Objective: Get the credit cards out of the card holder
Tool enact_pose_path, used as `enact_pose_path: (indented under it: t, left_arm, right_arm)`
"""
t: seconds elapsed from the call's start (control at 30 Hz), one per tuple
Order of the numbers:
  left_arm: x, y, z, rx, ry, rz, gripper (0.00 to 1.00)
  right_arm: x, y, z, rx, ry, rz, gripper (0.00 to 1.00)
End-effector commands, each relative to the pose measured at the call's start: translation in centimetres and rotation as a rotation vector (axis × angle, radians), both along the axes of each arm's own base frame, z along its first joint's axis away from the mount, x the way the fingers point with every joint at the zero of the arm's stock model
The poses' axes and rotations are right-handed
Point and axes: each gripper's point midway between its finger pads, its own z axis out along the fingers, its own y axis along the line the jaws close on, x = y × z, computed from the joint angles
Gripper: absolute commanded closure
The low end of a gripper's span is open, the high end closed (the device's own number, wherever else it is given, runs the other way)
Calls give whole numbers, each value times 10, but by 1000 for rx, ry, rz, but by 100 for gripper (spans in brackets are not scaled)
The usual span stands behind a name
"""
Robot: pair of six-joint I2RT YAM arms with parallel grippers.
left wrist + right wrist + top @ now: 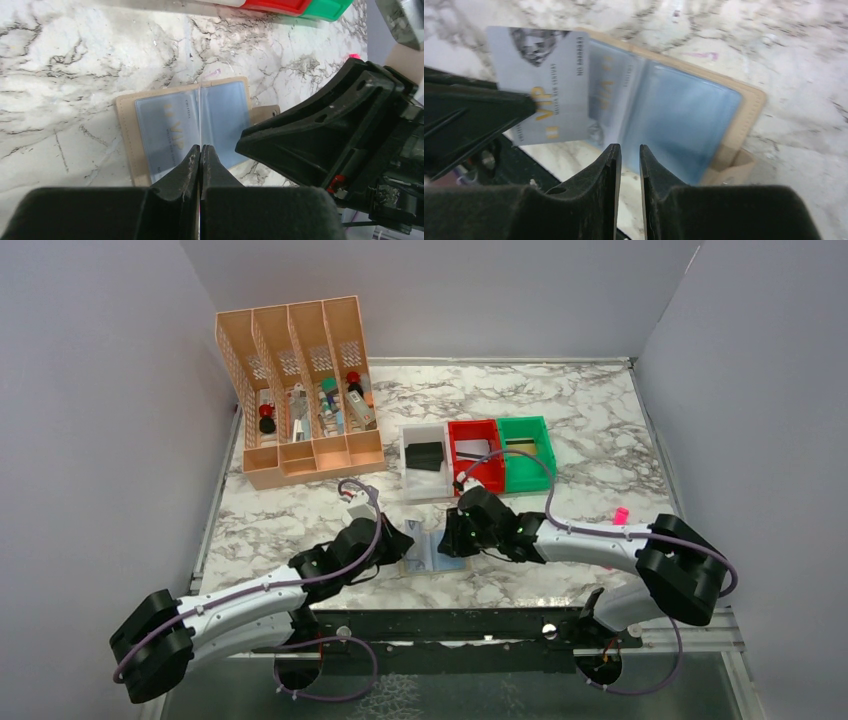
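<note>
The tan card holder (432, 552) lies open on the marble, its pale blue pockets facing up (127, 130) (749, 107). My left gripper (200, 146) (405, 540) is shut on a silvery grey credit card (554, 75), which is lifted clear of the left pocket. In the left wrist view that card shows only as a thin edge (200, 115). Another card with gold lettering (170, 130) (606, 95) sits inside the left pocket. My right gripper (629, 147) (455, 535) hovers at the holder's near edge, jaws slightly open with nothing between them.
White bin (423, 480), red bin (476, 475) and green bin (527, 480) stand in a row behind the holder; a flat black piece (425, 455) lies in the white one. A tall orange organiser (300, 390) is at the back left. A pink marker (620, 514) lies right.
</note>
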Motion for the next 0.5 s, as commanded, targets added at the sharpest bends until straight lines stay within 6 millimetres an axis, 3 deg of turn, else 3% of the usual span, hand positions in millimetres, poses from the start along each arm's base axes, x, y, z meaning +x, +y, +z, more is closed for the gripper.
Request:
enact_pose_path:
  t: [0.0, 0.2, 0.3, 0.37, 0.47]
  left_arm:
    - [2, 13, -4, 36, -16, 41, 99]
    - [2, 15, -4, 37, -17, 51, 99]
    - [2, 16, -5, 40, -14, 53, 99]
    - [2, 16, -6, 41, -13, 53, 99]
    - [1, 17, -5, 40, -14, 52, 99]
  right_arm:
    - [-11, 34, 30, 145, -6, 164, 74]
    - [-14, 44, 9, 126, 55, 196, 75]
    - [-3, 27, -14, 13, 54, 107, 75]
    - [6, 5, -29, -103, 31, 24, 75]
    - [13, -14, -35, -196, 4, -29, 75]
